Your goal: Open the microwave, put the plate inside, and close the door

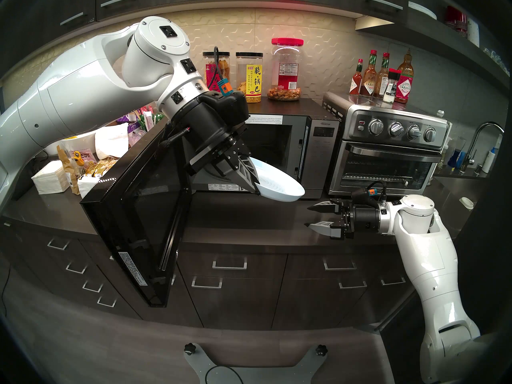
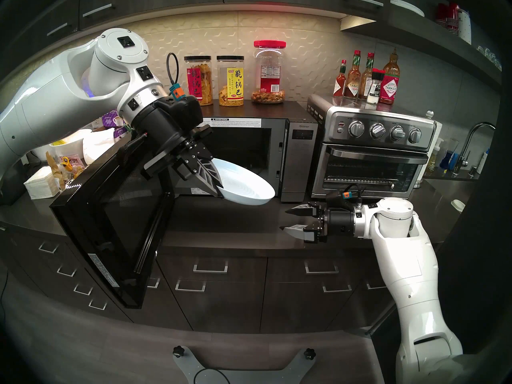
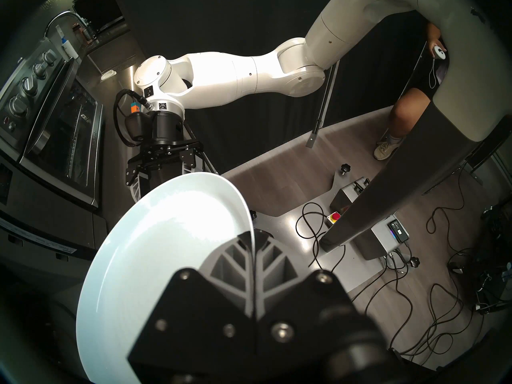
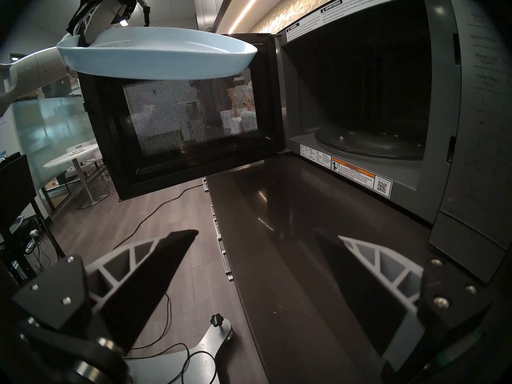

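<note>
While my left fingers clamp the rim of the round pale blue plate, it hangs tilted before the black microwave's cavity, its glass door swung wide; my right fingers stand apart above the dark bench.

Kitchen: countertop, toaster oven, faucet

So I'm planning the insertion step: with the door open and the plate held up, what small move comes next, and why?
Probably ease the open right gripper up to the plate's free rim while the left holds the plate still. The door stands wide, the cavity is empty, and the plate hangs tilted just outside the microwave opening.
</note>
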Tool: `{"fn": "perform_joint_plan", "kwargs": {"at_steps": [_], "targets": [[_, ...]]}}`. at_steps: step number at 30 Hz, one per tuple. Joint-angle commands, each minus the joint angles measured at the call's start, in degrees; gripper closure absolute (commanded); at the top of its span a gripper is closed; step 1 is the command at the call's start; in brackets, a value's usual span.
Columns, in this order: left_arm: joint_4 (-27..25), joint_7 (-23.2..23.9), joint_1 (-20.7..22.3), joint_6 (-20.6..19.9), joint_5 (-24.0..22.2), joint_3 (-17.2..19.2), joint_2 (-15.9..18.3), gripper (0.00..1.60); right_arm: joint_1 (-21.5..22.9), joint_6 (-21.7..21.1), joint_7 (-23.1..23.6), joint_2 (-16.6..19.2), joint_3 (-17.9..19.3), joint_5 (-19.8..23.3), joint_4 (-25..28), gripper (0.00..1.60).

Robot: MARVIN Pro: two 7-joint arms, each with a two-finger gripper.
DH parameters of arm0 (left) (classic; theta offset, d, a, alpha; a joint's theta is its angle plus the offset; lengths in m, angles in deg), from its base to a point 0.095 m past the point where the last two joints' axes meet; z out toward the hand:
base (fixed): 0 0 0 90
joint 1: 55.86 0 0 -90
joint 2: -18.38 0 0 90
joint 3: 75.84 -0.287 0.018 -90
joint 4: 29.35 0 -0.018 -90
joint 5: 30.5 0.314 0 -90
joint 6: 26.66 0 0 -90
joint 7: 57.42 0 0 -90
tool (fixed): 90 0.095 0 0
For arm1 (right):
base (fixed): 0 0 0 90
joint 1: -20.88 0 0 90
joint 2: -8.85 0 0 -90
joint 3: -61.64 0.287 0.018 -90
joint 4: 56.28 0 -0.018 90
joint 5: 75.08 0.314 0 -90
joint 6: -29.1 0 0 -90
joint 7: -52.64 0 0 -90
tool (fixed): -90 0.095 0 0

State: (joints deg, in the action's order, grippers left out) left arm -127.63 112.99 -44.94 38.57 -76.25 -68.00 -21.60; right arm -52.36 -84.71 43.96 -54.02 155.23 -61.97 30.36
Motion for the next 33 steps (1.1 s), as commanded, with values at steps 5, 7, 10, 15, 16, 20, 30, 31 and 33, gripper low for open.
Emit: {"fn": "perform_joint_plan", "kwargs": {"at_steps": [5, 7, 10, 15, 16, 20, 30, 31, 33], "targets": [[0.00, 0.89, 0.91, 0.18, -0.33, 0.60, -0.13, 1.60, 1.27, -0.95, -0.11, -0.39, 0.26, 0.59, 2.22, 0.00], [0.00, 0.87, 0.92, 0.19, -0.35, 0.58, -0.13, 1.60, 1.83, -1.35, -0.36, -0.38, 0.29, 0.64, 2.26, 0.00], [-0.02, 0.83, 0.93, 0.19, -0.36, 0.57, -0.12, 1.60, 2.74, -2.91, -0.20, -0.09, 0.25, 0.93, 2.40, 0.00], [-0.04, 0.75, 0.94, 0.19, -0.38, 0.54, -0.10, 1.60, 4.68, -7.31, -0.51, 0.28, 0.11, 2.09, 2.42, 0.00], [-0.05, 0.74, 0.94, 0.19, -0.38, 0.54, -0.10, 1.60, 5.02, -7.82, -0.82, 0.38, 0.13, 2.35, 2.54, 0.00], [-0.05, 0.72, 0.95, 0.19, -0.39, 0.52, -0.10, 1.60, 5.87, -9.30, -2.03, 0.98, -0.23, 3.33, 2.70, 0.00], [-0.07, 0.65, 0.97, 0.19, -0.41, 0.48, -0.08, 1.60, 9.53, -14.40, -5.79, 3.11, -2.04, 6.42, 2.27, 0.00], [-0.08, 0.64, 0.97, 0.19, -0.41, 0.48, -0.08, 1.60, 9.83, -14.75, -5.93, 3.33, -2.15, 6.71, 2.36, 0.00], [-0.08, 0.62, 0.97, 0.19, -0.42, 0.47, -0.08, 1.60, 10.41, -15.42, -6.61, 3.77, -2.50, 7.48, 2.48, 0.00]]}}
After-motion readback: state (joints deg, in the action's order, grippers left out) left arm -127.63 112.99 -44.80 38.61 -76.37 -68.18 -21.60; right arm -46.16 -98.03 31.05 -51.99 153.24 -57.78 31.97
